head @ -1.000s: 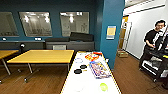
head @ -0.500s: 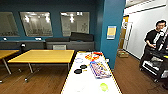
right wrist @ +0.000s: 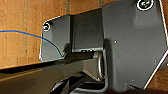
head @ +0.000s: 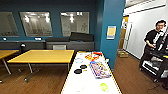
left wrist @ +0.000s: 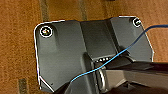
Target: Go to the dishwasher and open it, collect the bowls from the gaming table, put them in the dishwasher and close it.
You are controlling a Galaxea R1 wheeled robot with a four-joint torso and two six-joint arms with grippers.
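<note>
Camera's barely moved since before; yellow table (head: pixel 42 56) sits left of the gaming table (head: pixel 85 83), which is dead ahead with game boxes (head: pixel 99 69); person (head: pixel 155 42) off right. Can't tell either claw's state.

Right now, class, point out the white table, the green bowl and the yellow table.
white table (head: pixel 83 82), head view, bare top.
green bowl (head: pixel 104 86), head view, its middle.
yellow table (head: pixel 45 55), head view, top surface.
</note>
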